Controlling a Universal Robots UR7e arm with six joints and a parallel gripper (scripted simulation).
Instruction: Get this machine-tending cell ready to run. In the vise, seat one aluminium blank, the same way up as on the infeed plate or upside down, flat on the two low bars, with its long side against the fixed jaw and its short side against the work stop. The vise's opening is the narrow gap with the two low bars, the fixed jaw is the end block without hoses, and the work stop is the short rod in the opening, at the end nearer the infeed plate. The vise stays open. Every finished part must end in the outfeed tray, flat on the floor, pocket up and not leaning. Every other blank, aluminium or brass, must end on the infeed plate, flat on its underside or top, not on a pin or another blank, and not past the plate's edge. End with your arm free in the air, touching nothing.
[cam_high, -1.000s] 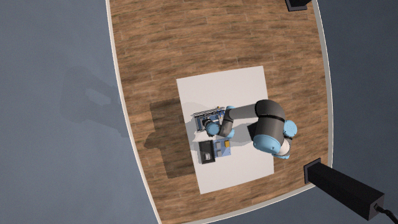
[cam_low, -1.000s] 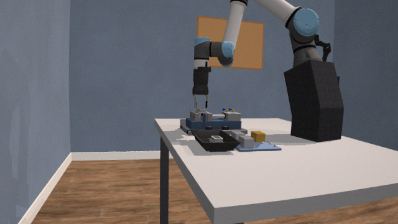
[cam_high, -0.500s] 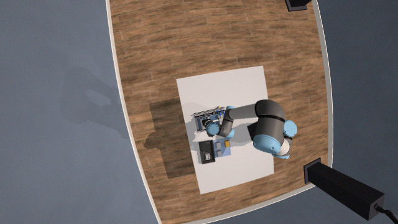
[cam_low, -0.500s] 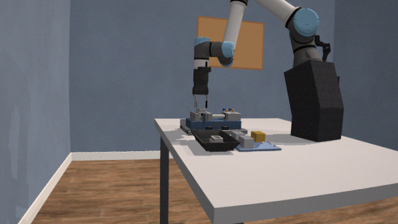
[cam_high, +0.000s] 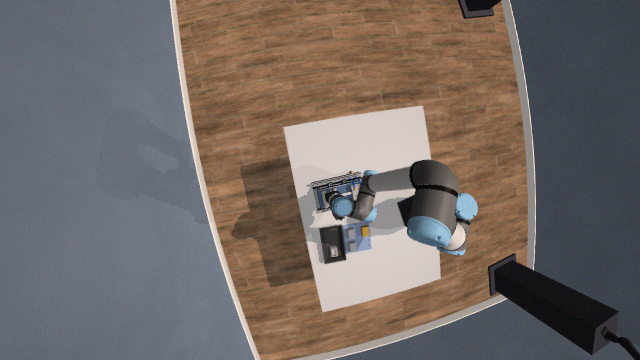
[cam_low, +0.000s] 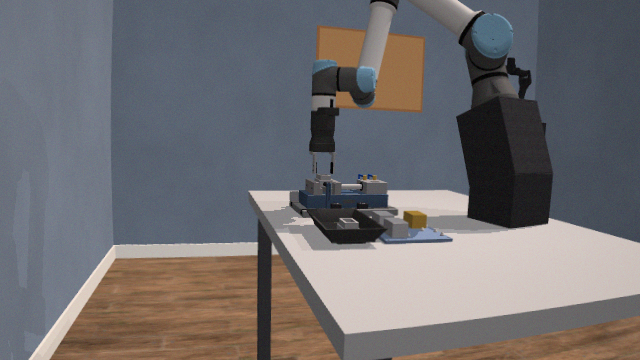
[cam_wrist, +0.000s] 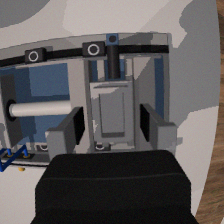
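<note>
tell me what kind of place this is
Likely a small machine-tending workcell in a plain room: a white table carries a blue vise, a black outfeed tray and an infeed plate with metal blanks, and the open gripper hangs over the vise.

Blue-grey walls (cam_low: 200, 100), wooden plank floor (cam_low: 165, 305), white table (cam_low: 450, 280), orange wall board (cam_low: 400, 75).
</note>
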